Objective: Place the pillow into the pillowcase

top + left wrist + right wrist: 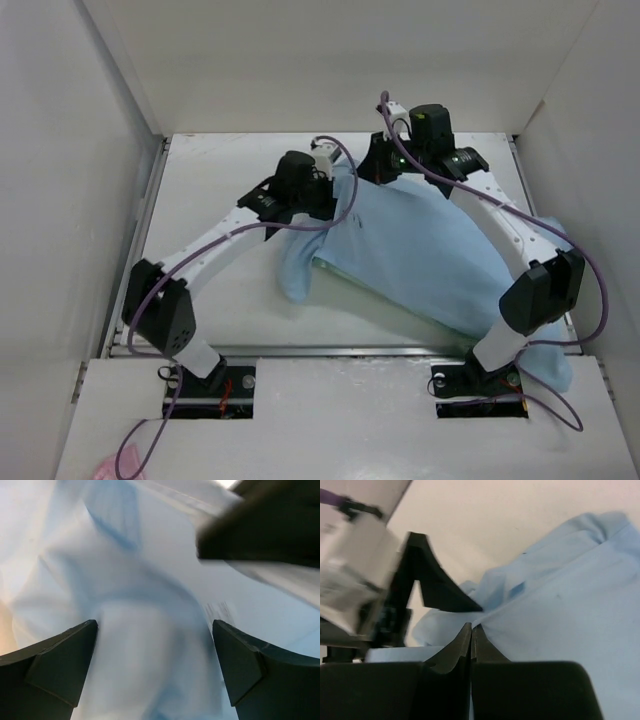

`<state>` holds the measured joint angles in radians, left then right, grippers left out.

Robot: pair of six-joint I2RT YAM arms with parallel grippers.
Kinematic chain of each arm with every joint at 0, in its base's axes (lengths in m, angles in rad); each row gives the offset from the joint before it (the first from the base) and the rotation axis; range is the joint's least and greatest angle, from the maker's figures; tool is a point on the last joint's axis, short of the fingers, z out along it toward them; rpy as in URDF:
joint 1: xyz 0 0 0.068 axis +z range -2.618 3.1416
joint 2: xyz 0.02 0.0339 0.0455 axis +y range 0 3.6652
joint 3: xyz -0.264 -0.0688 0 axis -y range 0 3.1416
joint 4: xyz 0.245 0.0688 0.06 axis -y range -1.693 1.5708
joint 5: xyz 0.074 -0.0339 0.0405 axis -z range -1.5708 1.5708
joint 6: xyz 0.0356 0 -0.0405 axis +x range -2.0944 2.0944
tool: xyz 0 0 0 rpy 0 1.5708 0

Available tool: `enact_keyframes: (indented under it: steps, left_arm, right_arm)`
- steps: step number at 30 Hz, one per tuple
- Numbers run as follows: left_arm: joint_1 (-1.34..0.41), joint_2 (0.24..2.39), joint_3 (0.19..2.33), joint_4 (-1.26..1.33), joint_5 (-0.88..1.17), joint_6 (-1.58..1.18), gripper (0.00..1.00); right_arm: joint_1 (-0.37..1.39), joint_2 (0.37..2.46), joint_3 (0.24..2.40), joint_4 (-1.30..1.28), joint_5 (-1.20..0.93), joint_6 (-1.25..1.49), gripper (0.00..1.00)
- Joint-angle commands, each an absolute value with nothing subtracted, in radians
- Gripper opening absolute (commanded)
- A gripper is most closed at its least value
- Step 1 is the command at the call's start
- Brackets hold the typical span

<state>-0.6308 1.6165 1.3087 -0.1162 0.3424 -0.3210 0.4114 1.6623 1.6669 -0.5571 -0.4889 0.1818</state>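
One plump pillowcase [430,260] lies from bench [220,300] centre to 4 o'clock; no bare pillow shows, so it's likely inside.
Left wrist: my left hand [154,630] is spread over the cloth, ready to grab.
Right wrist: my right hand [471,632] is pressed together at the hem, probably anchoring it.

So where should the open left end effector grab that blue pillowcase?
Judging by its pose, the bunched far edge of the pillowcase, come at at a low slant from the left by the left end effector. Elsewhere the thin cloth lies smooth; there it rises in folds that it can likely pinch.
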Motion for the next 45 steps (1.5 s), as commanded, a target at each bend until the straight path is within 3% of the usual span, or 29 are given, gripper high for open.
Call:
enact_keyframes:
  steps: [1, 6, 12, 13, 17, 18, 19, 30, 35, 37, 39, 41, 45]
  left_arm:
    - [-0.563, 1.41, 1.325, -0.124, 0.187, -0.342, 1.0]
    - [-0.511, 1.364, 1.307, -0.175, 0.12, -0.36, 1.0]
    - [-0.511, 1.326, 1.115, -0.175, 0.164, -0.417, 1.0]
    - [-0.511, 1.316, 1.089, -0.175, 0.155, -0.434, 0.97]
    - [-0.502, 1.255, 1.022, -0.204, 0.074, -0.474, 0.68]
    - [-0.502, 1.24, 1.022, -0.204, 0.054, -0.485, 0.68]
    - [-0.502, 1.209, 1.022, -0.213, 0.034, -0.485, 0.59]
    - [-0.463, 1.023, 0.963, -0.164, -0.044, -0.479, 0.39]
    - [-0.377, 1.083, 1.008, -0.173, -0.115, -0.457, 0.42]
    - [-0.342, 1.169, 1.008, -0.164, -0.124, -0.457, 0.35]
    - [-0.319, 1.266, 1.017, -0.141, -0.069, -0.457, 0.21]
    - [-0.319, 1.322, 1.028, -0.104, -0.035, -0.457, 0.13]
    - [-0.33, 1.399, 1.055, 0.063, 0.228, -0.445, 0.09]
  right_arm:
    - [0.399, 1.637, 1.657, -0.468, -0.479, 0.17, 0.0]
    - [0.399, 1.614, 1.62, -0.459, -0.502, 0.17, 0.0]
    - [0.417, 1.614, 1.62, -0.448, -0.522, 0.141, 0.0]
    - [0.417, 1.614, 1.62, -0.448, -0.522, 0.141, 0.0]
    - [0.46, 1.635, 1.646, -0.448, -0.522, 0.107, 0.0]
    - [0.469, 1.647, 1.646, -0.448, -0.522, 0.095, 0.0]
    - [0.492, 1.647, 1.663, -0.448, -0.532, 0.086, 0.0]
    - [0.601, 1.739, 1.789, -0.517, -0.512, 0.034, 0.0]
    - [0.62, 1.74, 1.789, -0.517, -0.512, 0.034, 0.0]
    - [0.62, 1.74, 1.789, -0.517, -0.503, 0.034, 0.0]
    - [0.62, 1.74, 1.789, -0.517, -0.503, 0.043, 0.0]
    - [0.62, 1.74, 1.798, -0.517, -0.503, 0.052, 0.0]
    - [0.629, 1.759, 1.798, -0.508, -0.512, 0.072, 0.0]
